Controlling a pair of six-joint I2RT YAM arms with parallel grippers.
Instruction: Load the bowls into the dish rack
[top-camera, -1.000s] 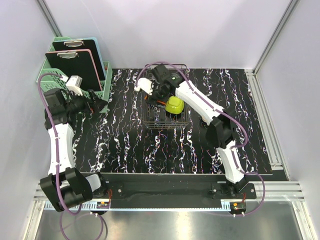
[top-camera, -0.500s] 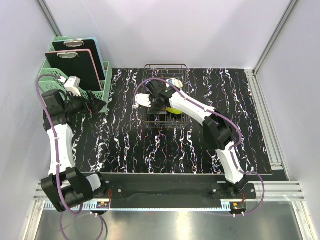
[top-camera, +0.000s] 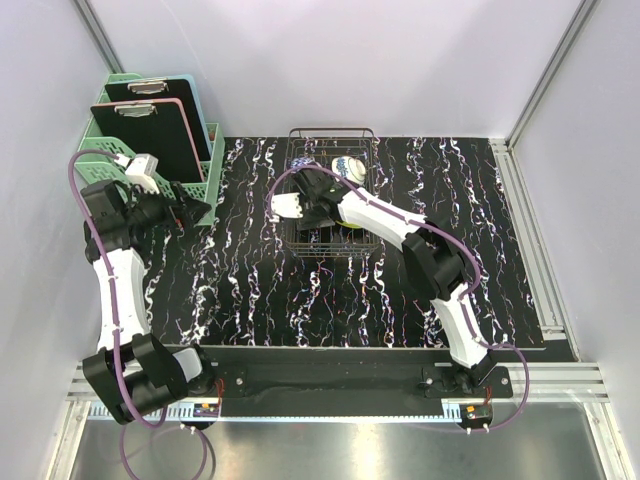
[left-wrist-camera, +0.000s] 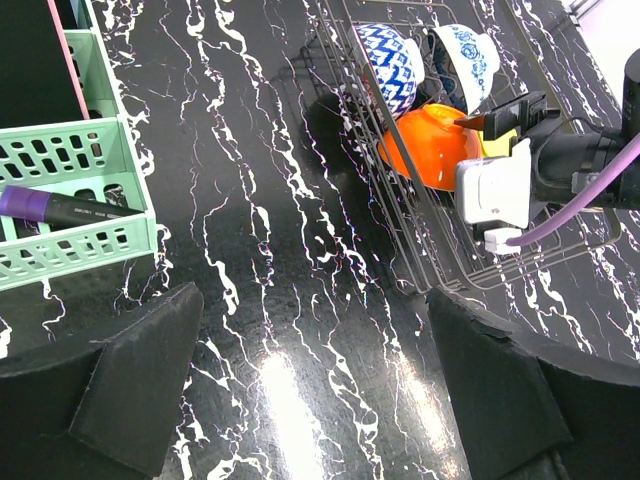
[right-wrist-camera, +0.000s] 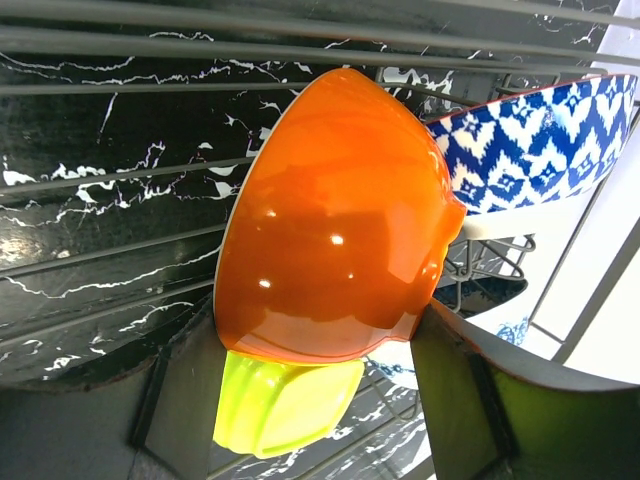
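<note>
Right gripper (right-wrist-camera: 305, 370): fingers spread wide and closed on the orange bowl, which sits low between them inside the dish rack (top-camera: 333, 129). The lime green bowl stands on edge directly against it, with two blue-patterned bowls (left-wrist-camera: 390, 65) (left-wrist-camera: 465, 60) behind. The rack stands at the middle of the far edge of the black marbled table (top-camera: 250, 280). Left gripper (left-wrist-camera: 315, 310): fully open, nothing held, near the mint basket (left-wrist-camera: 70, 160) at the far left corner. Plain white walls enclose the table.
</note>
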